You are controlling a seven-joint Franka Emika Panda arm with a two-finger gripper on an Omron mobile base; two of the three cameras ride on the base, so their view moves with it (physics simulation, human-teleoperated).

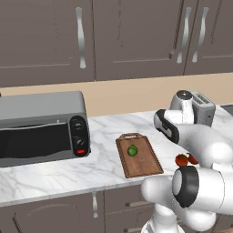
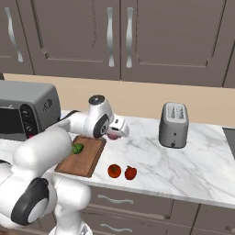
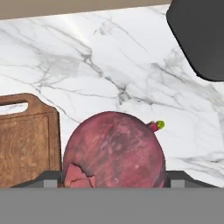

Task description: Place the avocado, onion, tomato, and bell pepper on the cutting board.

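Observation:
The pinkish-purple onion (image 3: 113, 148) sits between my gripper's (image 3: 113, 180) two fingertips, and the gripper is shut on it. In the right base view the gripper (image 2: 114, 134) holds the onion (image 2: 111, 136) just right of the far end of the brown cutting board (image 2: 87, 161). The green avocado (image 1: 132, 150) lies on the cutting board (image 1: 143, 163); it also shows as the avocado (image 2: 77, 148) beside my arm. The orange-red tomato (image 2: 114, 171) and the deep red bell pepper (image 2: 131, 173) rest side by side on the counter, right of the board near the front edge.
A silver toaster (image 2: 174, 125) stands at the back right of the marble counter. A toaster oven (image 1: 41, 129) stands left of the board. Cabinet doors run along the wall above. My own arm hides part of the bell pepper (image 1: 193, 159) in the left base view.

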